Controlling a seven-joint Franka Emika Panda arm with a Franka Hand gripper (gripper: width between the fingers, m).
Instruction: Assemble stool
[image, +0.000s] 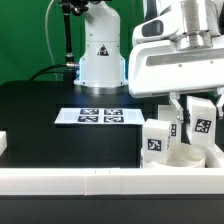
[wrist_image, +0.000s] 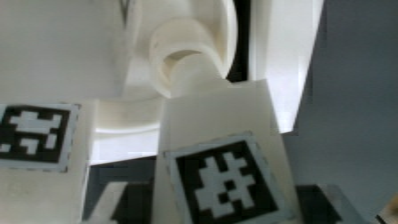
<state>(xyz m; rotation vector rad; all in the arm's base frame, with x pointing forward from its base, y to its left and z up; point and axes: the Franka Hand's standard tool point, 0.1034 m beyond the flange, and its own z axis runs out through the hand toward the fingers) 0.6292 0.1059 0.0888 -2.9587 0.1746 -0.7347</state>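
Observation:
My gripper (image: 199, 115) hangs at the exterior view's right, shut on a white stool leg (image: 201, 124) with a black-and-white tag, held upright over the round white seat (image: 186, 157). A second tagged leg (image: 155, 140) stands upright on the seat's near left side. In the wrist view the held leg (wrist_image: 217, 150) fills the middle between my dark fingers (wrist_image: 128, 203), its tag facing the camera and its far end (wrist_image: 178, 58) pointing at the seat (wrist_image: 107, 110). The other leg (wrist_image: 36, 138) shows beside it. The contact between held leg and seat is hidden.
The long white border rail (image: 80, 180) runs along the front, and the seat sits against it at the right corner. The marker board (image: 100, 116) lies flat mid-table. The robot base (image: 100, 55) stands behind it. A small white piece (image: 3, 143) sits at the left edge.

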